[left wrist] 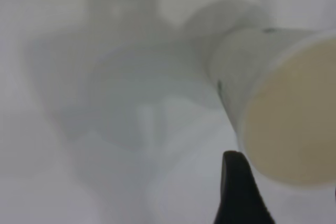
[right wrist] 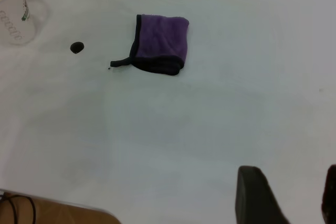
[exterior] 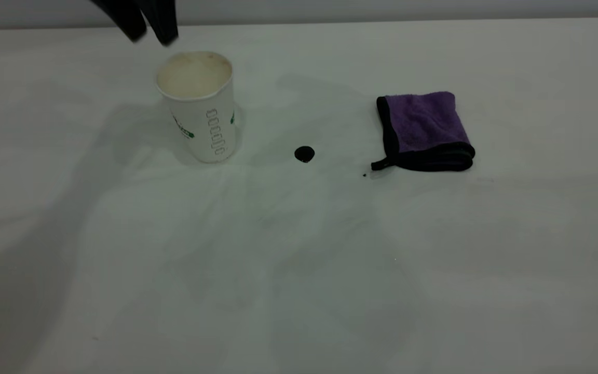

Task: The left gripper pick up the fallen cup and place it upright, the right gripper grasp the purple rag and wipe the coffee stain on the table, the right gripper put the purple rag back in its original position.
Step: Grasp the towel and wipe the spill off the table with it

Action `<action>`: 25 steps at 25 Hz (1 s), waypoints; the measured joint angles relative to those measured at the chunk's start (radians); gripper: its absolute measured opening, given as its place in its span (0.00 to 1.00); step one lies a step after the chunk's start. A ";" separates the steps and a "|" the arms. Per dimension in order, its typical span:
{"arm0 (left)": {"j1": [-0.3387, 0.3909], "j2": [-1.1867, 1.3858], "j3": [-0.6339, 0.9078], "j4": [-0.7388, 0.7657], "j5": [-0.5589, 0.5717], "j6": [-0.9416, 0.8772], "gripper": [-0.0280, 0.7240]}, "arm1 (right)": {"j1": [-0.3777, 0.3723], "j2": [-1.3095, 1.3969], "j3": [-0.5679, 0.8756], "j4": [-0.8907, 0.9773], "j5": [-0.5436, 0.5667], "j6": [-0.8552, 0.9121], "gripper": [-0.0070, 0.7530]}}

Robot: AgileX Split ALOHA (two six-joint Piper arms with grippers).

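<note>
The white paper cup [exterior: 200, 109] stands upright on the table [exterior: 299, 270] at the back left, its cream inside showing. My left gripper [exterior: 149, 28] is open and empty, just above and behind the cup's rim, not touching it. In the left wrist view one black finger [left wrist: 237, 192] shows beside the cup [left wrist: 283, 103]. The coffee stain [exterior: 304, 154] is a small black blob between the cup and the purple rag [exterior: 423, 130], which lies folded at the right. My right gripper [right wrist: 291, 192] is open and empty, high over the table, far from the rag [right wrist: 160, 43], stain [right wrist: 77, 47] and cup [right wrist: 13, 11].
A tiny dark speck [exterior: 365, 175] lies by the rag's loop tab. The table's back edge runs just behind the cup. In the right wrist view a brown surface with a cable [right wrist: 52, 211] shows past the table's edge.
</note>
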 joint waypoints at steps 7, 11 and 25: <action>0.000 -0.257 -0.054 0.004 0.124 -0.007 0.70 | 0.000 0.000 0.000 0.000 0.000 0.000 0.47; 0.000 -0.463 -0.060 0.027 0.124 -0.061 0.70 | 0.000 0.000 0.000 0.000 0.000 0.000 0.47; 0.000 -1.284 0.643 0.113 0.124 -0.120 0.70 | 0.000 0.000 0.000 0.000 0.000 0.000 0.47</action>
